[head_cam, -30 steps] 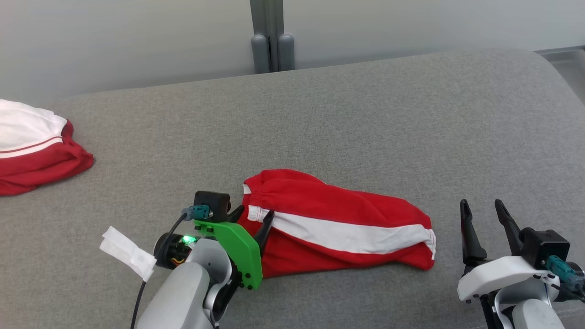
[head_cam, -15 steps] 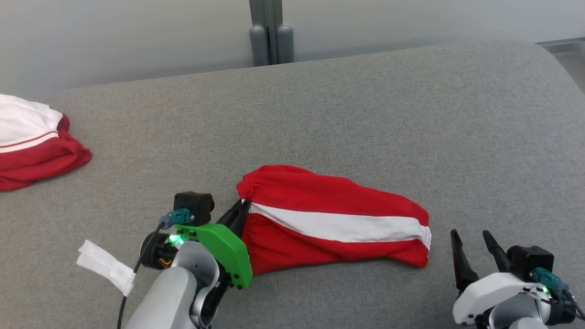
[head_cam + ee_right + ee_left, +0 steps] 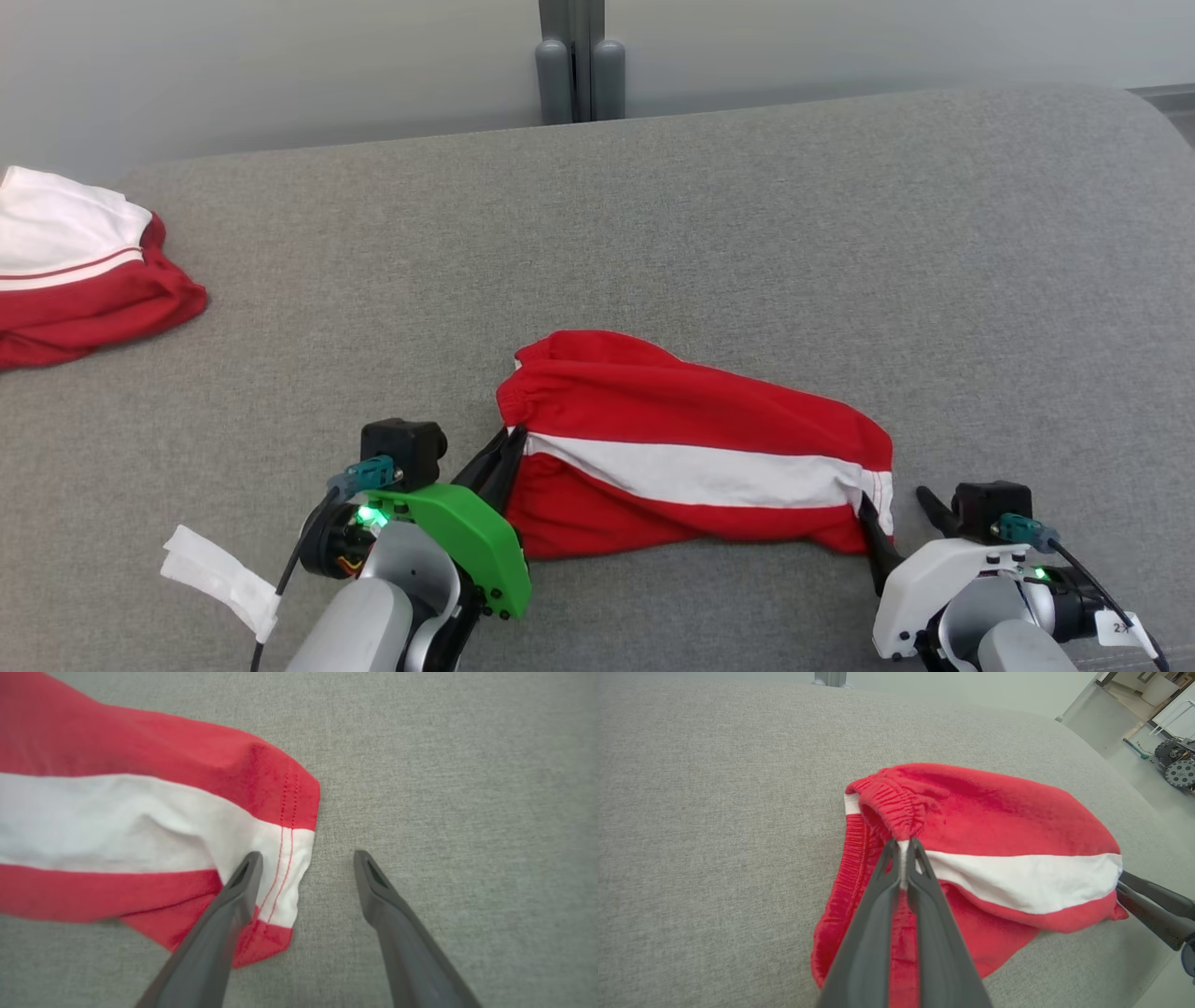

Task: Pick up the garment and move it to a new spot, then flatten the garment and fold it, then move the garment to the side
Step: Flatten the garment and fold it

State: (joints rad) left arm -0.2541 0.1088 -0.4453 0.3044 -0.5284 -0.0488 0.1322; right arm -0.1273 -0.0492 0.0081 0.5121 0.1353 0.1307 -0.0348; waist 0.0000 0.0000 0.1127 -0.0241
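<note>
Left gripper (image 3: pixel 507 446): clamped on garment (image 3: pixel 691 439) waistband, at stripe's end. Garment: on grey cushion (image 3: pixel 747 233), centre-front, long axis 9-to-3 o'clock, slight sag toward 4. Right gripper (image 3: pixel 893 511): jaws spread, nothing held; one finger over hem corner, other over bare cushion at 3 o'clock. Hem lies 10 o'clock from its tips; nearer arm for that end; grab likely needs small shift that way.

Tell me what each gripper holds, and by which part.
Left gripper pinches the red shorts at the waistband end of the white stripe. Right gripper stands open at the hem, holding nothing.
</note>
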